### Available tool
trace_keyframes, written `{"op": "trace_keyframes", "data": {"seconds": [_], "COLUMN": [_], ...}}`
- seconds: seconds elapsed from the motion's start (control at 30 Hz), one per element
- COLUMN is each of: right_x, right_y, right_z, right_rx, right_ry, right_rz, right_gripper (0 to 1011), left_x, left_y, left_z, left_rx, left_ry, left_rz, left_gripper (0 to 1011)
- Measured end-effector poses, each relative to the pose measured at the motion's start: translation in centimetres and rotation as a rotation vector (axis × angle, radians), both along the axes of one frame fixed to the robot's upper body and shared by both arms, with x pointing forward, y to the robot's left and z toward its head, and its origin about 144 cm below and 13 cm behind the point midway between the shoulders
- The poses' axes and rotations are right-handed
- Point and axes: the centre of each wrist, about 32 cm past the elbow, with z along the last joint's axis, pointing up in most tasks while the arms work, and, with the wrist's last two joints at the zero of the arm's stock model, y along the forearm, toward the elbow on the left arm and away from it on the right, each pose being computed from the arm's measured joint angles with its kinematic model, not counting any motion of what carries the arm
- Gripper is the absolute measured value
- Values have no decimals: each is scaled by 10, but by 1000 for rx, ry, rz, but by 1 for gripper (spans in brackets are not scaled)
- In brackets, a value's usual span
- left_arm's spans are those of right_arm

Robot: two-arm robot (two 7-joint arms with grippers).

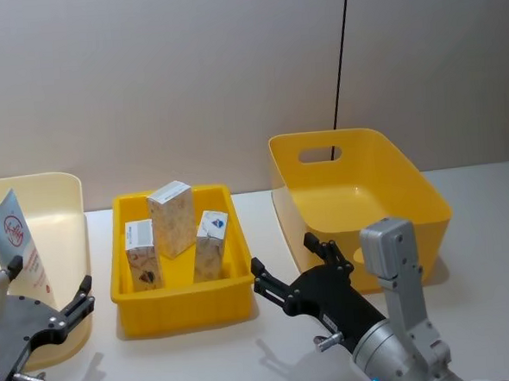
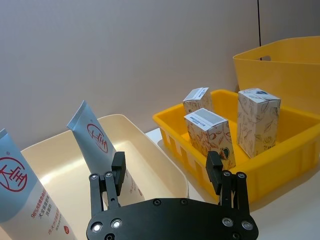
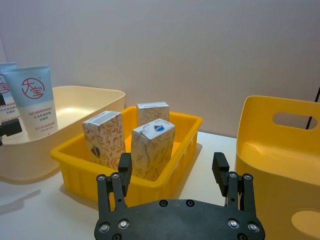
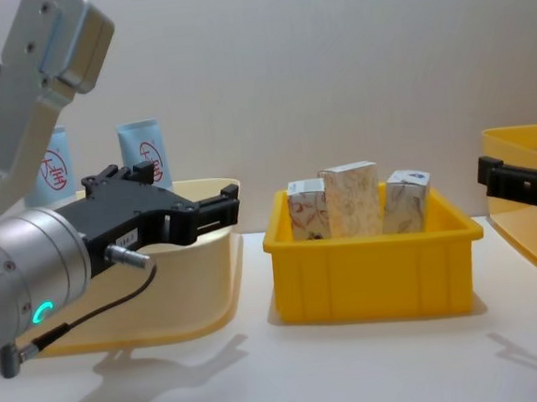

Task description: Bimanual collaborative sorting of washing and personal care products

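Three cartons [image 1: 171, 218] stand upright in the yellow tray [image 1: 181, 292], waiting to be sorted.

To the tray's left we see two light-blue tubes [image 2: 95, 136] leaning in a cream bin [image 1: 31, 179], and to its right a deep yellow bin [image 1: 383, 179]. Our right gripper [image 1: 284, 252] hovers just in front of the tray's right corner, spread wide and holding nothing. Our left gripper [image 2: 166, 162] hangs before the cream bin, likewise spread and bare. We judge the next pick suits the right arm: take the carton nearest that corner from above, pinch its sides lightly so the card does not crush, then lift straight up, clear of the tall middle carton and the tray's wall.
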Motion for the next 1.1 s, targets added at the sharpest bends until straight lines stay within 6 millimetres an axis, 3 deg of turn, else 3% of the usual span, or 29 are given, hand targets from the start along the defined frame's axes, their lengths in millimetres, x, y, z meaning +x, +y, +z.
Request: {"op": "trace_keyframes", "data": {"seconds": [1.1], "right_x": [0], "right_y": [0], "right_z": [0], "right_rx": [0], "right_ry": [0], "right_rz": [0], "right_gripper": [1001], "left_x": [0], "left_y": [0], "left_z": [0], "left_rx": [0], "left_ry": [0], "left_rz": [0], "left_gripper": [1003]}}
